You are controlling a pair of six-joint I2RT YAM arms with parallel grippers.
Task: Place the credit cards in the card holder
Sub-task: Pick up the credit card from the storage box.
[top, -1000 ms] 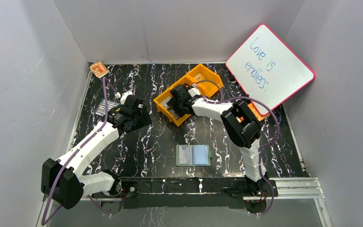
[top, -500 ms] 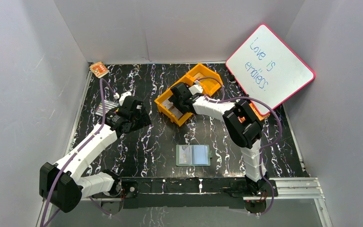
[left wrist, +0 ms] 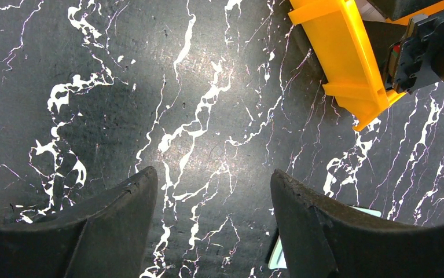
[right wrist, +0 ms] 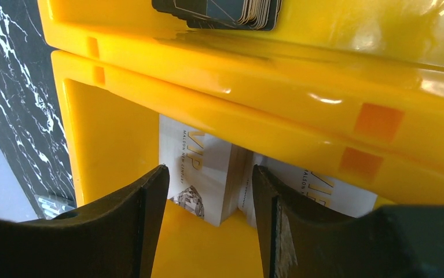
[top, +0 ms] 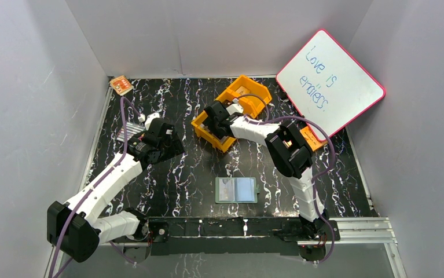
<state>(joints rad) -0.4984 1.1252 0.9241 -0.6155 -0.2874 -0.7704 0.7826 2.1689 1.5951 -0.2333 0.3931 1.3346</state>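
Same build on both arms I'm driving: left arm (top: 108,178) and right arm (top: 305,194) have white link shells and chunky black joint housings (top: 287,152). A purple cable (top: 124,119) loops along each. Black bases (top: 156,230) are bolted to a silver rail (top: 355,229). Left gripper (left wrist: 213,223) and right gripper (right wrist: 208,229) have matte black fingers (left wrist: 115,231) with scuffed edges.

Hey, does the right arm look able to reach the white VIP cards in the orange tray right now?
Probably yes: its open end effector sits in that compartment of the tray, with the VIP cards right ahead and nothing between.
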